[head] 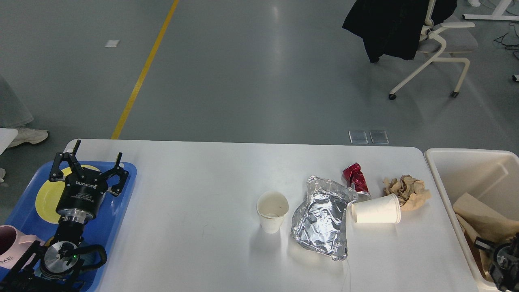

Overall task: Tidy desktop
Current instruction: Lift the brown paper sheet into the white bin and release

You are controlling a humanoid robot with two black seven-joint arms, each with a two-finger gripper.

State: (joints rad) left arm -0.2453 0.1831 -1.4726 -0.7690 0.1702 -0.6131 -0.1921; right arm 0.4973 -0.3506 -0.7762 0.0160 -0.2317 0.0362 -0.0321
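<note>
A wide white desktop (194, 251) was seen from above, filling the near part of the view. At its left end lay a blue tray (121, 211) holding a yellow plate (46, 198); above it the left gripper (89, 164) was held with its fingers spread and nothing between them. Right of centre, litter was gathered: an upright paper cup (272, 211), a crumpled foil sheet (322, 221), a tipped paper cup (376, 209), a crushed red can (356, 180) and a wad of brown paper (407, 190). A cream bin (466, 162) with brown paper inside stood at the right edge. Only a dark part of the right arm (502, 259) showed there, and its gripper's state could not be told. Clearing seemed under way; a reach for remaining litter was probably needed next.
</note>
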